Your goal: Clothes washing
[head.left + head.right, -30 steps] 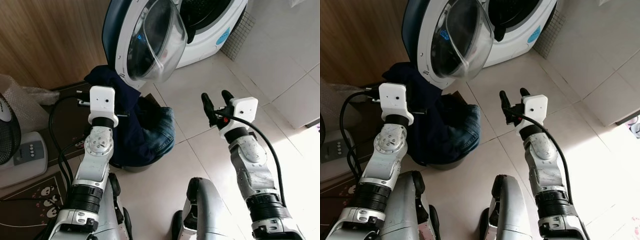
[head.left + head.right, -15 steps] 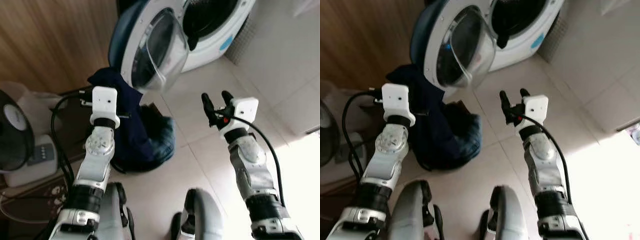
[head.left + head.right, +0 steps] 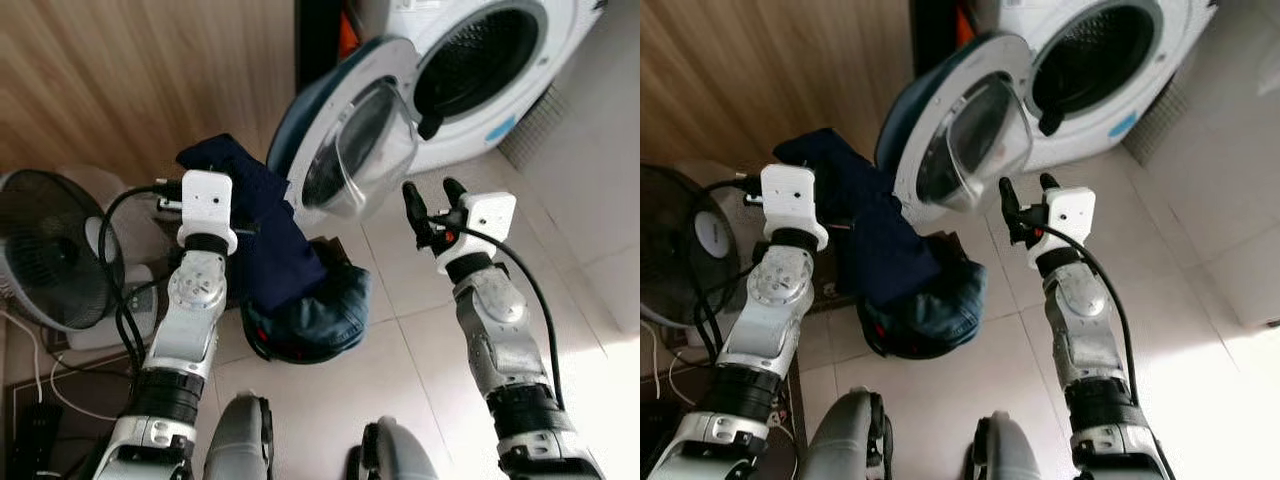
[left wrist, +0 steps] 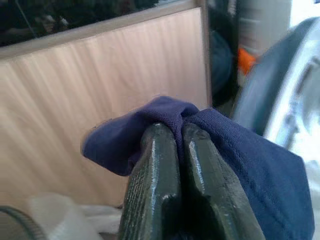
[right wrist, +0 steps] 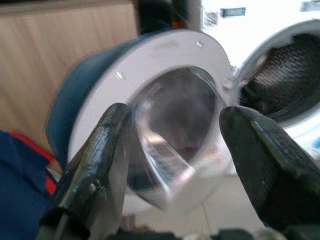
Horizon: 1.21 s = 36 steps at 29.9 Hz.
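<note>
Garment: a dark blue garment [image 3: 262, 225] hangs lifted just beside the washing machine door, on its free-edge side, its lower end trailing into the basket.
Left gripper: the left gripper [image 4: 167, 131] is clenched on a top fold of the dark blue garment, fingers pressed together with cloth between them.
Basket: a dark basket [image 3: 300, 335] sits on the floor below the door, holding denim clothes [image 3: 335, 305].
Door: the washing machine door [image 3: 345, 150] stands swung wide, its clear bowl facing outward.
Washing machine: the white washing machine [image 3: 480, 75] has its drum mouth uncovered, dark inside.
Right gripper: the right gripper [image 3: 432, 197] hovers in front of the door, fingers spread apart, grasping nothing.
Fan: a black fan [image 3: 50, 250] stands beyond the garment from the door, against the wooden wall [image 3: 140, 70].
</note>
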Available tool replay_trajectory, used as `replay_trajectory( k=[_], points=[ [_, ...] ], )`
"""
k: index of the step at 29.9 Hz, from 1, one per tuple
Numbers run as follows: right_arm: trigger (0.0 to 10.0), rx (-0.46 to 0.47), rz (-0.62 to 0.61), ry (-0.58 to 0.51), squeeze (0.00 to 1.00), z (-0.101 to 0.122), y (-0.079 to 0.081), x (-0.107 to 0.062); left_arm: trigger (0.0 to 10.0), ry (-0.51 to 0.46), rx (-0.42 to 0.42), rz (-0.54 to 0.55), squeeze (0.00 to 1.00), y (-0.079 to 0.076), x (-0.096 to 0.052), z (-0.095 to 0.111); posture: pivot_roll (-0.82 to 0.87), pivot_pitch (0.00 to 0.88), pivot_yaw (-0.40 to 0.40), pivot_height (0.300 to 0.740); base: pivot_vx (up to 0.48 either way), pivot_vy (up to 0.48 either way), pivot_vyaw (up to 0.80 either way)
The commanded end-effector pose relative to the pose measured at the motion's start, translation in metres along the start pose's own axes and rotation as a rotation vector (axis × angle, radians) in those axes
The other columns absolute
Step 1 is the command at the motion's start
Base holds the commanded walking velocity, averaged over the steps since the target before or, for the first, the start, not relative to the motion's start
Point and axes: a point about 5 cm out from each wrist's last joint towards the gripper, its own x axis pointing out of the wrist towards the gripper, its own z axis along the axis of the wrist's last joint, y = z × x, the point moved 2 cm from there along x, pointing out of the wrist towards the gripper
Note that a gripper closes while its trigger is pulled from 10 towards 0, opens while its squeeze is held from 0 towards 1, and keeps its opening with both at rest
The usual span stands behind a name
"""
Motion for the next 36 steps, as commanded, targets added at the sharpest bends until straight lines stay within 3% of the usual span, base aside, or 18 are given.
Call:
replay_trajectory(
  k=[1, 5, 21, 36],
  points=[
    [10.0, 0.014, -0.013, -0.004, 0.00, -0.003, -0.001, 0.000, 10.0, -0.054, -0.010, 0.015, 0.00, 0.006, 0.005, 0.009, 0.17, 0.151, -0.023, 0.723, 0.000, 0.000, 0.00],
    [10.0, 0.013, -0.017, -0.011, 0.00, -0.002, -0.001, 0.002, 10.0, -0.065, -0.007, 0.011, 0.00, 0.007, 0.009, 0.012, 0.17, 0.135, -0.015, 0.740, 0.000, 0.000, 0.00],
    [10.0, 0.044, -0.027, -0.046, 0.00, -0.001, 0.003, 0.011, 10.0, -0.103, 0.006, -0.015, 0.00, 0.009, 0.022, 0.021, 0.19, 0.096, 0.027, 0.740, 0.000, 0.000, 0.00],
    [10.0, 0.042, -0.042, -0.057, 0.00, -0.003, -0.001, 0.011, 10.0, -0.130, 0.007, -0.020, 0.00, 0.006, 0.023, 0.025, 0.20, 0.097, 0.037, 0.740, 0.000, 0.000, 0.00]
  ],
)
